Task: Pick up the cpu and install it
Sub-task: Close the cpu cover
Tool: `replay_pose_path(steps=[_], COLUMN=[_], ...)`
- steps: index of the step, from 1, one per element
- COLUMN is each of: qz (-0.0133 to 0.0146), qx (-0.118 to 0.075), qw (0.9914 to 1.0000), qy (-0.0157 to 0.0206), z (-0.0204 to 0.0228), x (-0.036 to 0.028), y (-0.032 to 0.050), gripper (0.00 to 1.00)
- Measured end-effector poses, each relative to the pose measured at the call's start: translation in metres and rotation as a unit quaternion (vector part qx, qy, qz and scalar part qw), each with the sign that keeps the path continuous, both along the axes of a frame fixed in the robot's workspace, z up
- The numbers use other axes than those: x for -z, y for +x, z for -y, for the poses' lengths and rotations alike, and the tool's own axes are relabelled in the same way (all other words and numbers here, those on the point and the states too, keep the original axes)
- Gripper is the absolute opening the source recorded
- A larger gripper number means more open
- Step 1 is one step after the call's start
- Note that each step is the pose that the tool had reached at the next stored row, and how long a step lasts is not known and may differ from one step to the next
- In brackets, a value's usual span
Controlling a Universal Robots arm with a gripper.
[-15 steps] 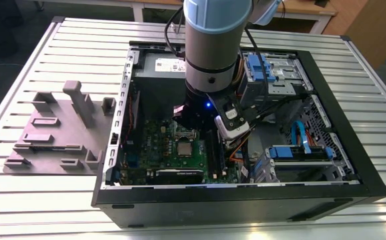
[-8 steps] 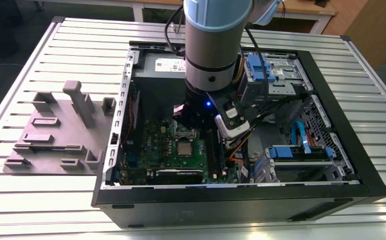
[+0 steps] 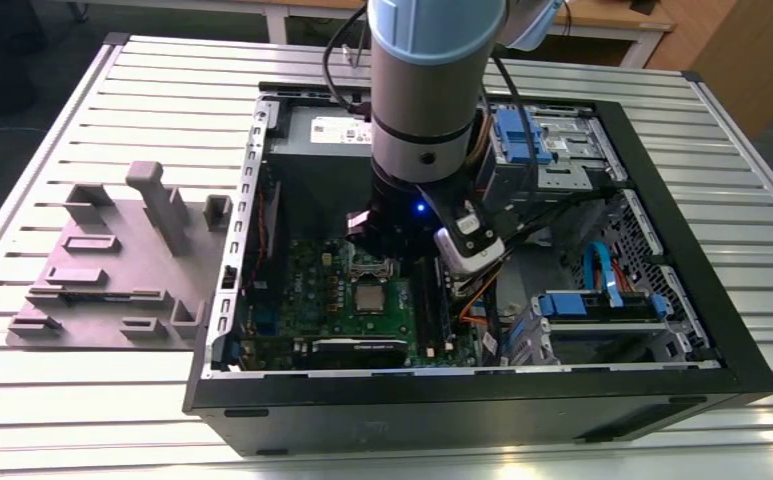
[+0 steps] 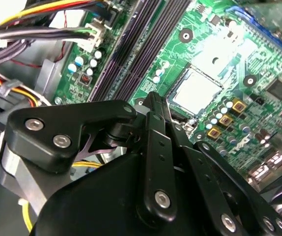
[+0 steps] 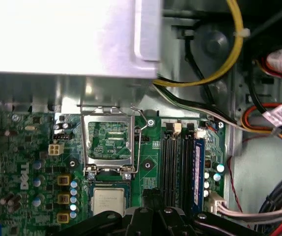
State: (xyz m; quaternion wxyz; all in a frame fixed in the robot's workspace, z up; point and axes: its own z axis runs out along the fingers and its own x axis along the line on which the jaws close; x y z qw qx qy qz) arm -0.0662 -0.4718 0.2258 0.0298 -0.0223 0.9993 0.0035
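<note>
The cpu [image 5: 107, 200], a small flat square chip with a silvery-grey metal top and a pale rim, is sitting flat in its square socket on the green motherboard [image 5: 150, 164]. We are seeing it in both wrist views. In the second wrist view the chip [image 4: 196, 91] is lying level inside the socket walls, its top catching the light.

- The hinged metal socket frame [image 5: 109, 161] is standing open, swung away from the cpu. We are seeing green board through its window.
- The black gripper [image 5: 150, 195] is hovering just beside the cpu, apart from it, between the chip and the black memory slots [image 5: 173, 167].
- In the second wrist view the gripper [image 4: 154, 101] is showing its fingers drawn together at the tips, and we are seeing nothing held between them.
- A blue memory stick [image 5: 198, 169] is sitting in the slot farthest from the socket.
- A yellow cable [image 5: 229, 54] is curving past a pale grey metal box [image 5: 57, 34] beyond the open frame.

In the exterior view the grey robot arm [image 3: 426, 90] is reaching down into the open black computer case [image 3: 493, 400]. The cpu [image 3: 363, 297] is showing as a pale square on the board, just clear of the arm's dark lower end. The case is lying on a slatted metal table [image 3: 93, 420]. A grey plastic fixture with upright blocks [image 3: 119, 260] is standing outside the case, toward the exterior view's left.
</note>
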Motion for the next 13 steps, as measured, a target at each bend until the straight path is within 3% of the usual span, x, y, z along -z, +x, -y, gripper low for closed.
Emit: replay_pose_path(steps=[3, 7, 13], qz=[0.0000, 0.0000, 0.0000], qx=[-0.027, -0.049, -0.053], qw=[0.99964, 0.99882, 0.99859], qy=[0.0000, 0.0000, 0.0000], z=[0.0000, 0.0000, -0.0007], x=[0.0002, 0.0003, 0.0003], y=[0.0000, 0.0001, 0.0030], gripper=[0.10, 0.10, 0.10])
